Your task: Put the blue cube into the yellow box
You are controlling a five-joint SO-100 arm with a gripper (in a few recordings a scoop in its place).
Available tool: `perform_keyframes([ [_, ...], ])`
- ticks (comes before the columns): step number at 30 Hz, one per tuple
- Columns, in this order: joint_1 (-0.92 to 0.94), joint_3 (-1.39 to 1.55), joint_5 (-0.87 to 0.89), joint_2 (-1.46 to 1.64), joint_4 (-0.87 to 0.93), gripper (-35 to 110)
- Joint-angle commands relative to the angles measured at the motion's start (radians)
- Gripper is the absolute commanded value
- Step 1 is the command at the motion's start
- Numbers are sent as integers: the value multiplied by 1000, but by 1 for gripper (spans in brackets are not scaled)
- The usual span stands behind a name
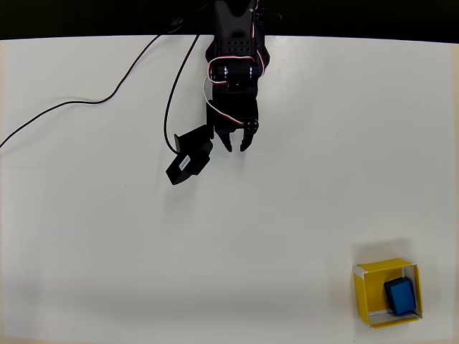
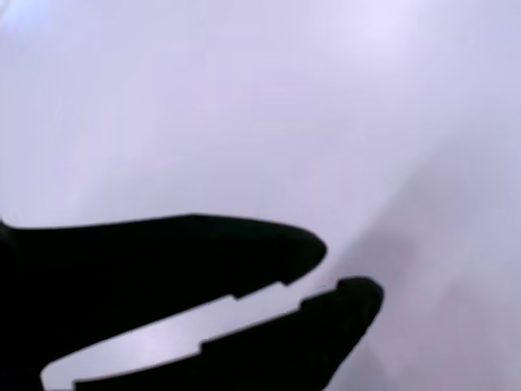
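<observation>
The blue cube [image 1: 401, 296] lies inside the yellow box [image 1: 366, 294] at the lower right of the overhead view, against the box's right wall. My black gripper [image 1: 236, 145] hangs far away at the top centre, near the table's back edge, pointing down the picture. Its fingertips nearly touch, with nothing between them. In the wrist view the gripper [image 2: 332, 267] shows two dark fingers almost closed, a thin sliver of white table between them.
The white table [image 1: 107, 251] spreads wide between the arm and the box. A black cable [image 1: 93, 100] trails over the table's upper left. The wrist camera's black housing [image 1: 190, 154] sticks out to the left of the gripper.
</observation>
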Motion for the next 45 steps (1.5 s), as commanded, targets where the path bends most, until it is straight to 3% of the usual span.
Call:
perform_keyframes([
  [1, 32, 51, -31, 28, 0, 2],
  [8, 58, 52, -3, 28, 161, 0],
  [17, 80, 52, 74, 28, 153, 0],
  [45, 66, 52, 74, 26, 152, 0],
])
